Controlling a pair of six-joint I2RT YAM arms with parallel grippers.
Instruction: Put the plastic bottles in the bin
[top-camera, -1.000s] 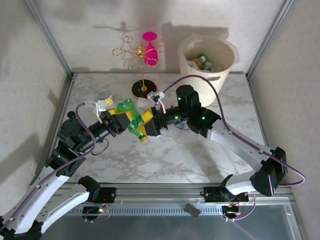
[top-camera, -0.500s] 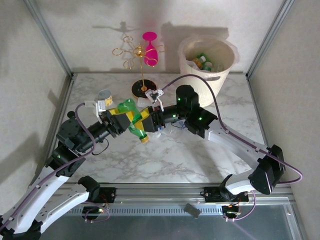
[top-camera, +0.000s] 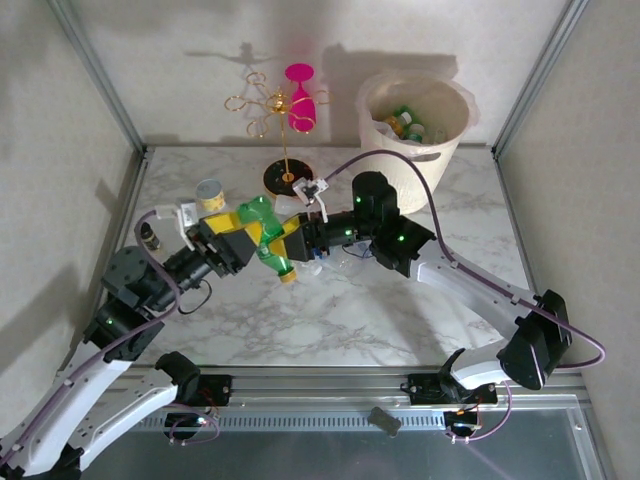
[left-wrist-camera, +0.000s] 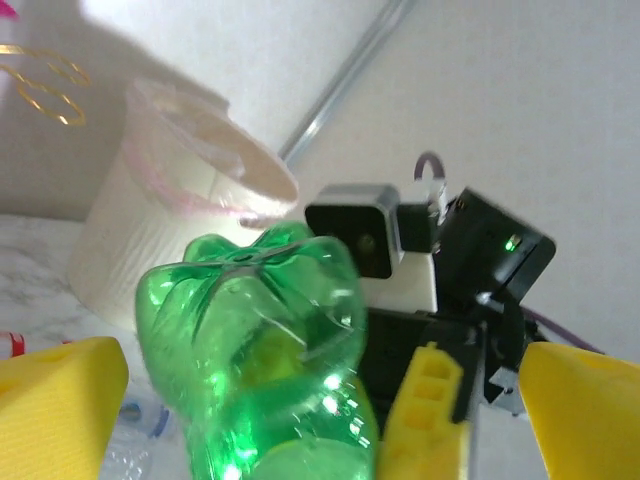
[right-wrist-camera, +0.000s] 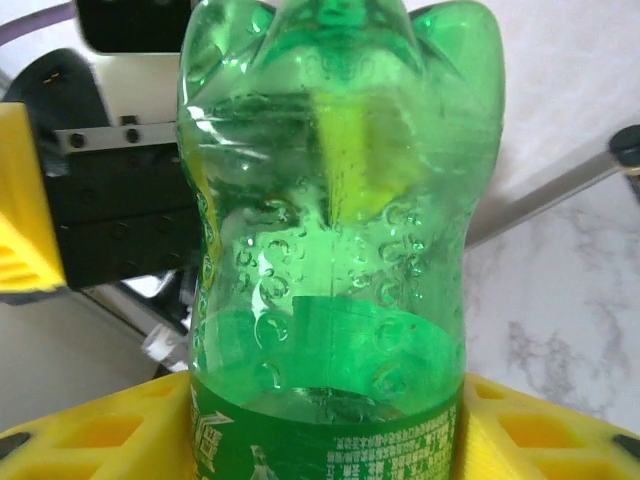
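The right hand (right-wrist-camera: 325, 430) had its yellow pads pressed against both sides of the green, dimpled plastic bottle (right-wrist-camera: 330, 200) at the label, so I judged it to be gripping. In the overhead view that bottle hung tilted above the middle of the marble-patterned table (top-camera: 400, 310), base toward the far left, yellow cap toward the near edge. The left hand (left-wrist-camera: 320, 410) stood wide, its yellow pads flanking the bottle's base with clear gaps on each side.

This read as a hand-over between arms, with the bottle's weight on the right hand alone. Next, the left hand probably needed to back straight off the base without nudging it. The right arm would then have to swing toward the tall cream-white plastic bin (top-camera: 445, 140) at the far right corner, lift over its rim, and open. Several bottles (top-camera: 405, 122) already lay inside.

The right arm ran from its base up and leftward, wrist pointing left. The left arm rose from the near left, forearm angled rightward, so the two hands faced each other.
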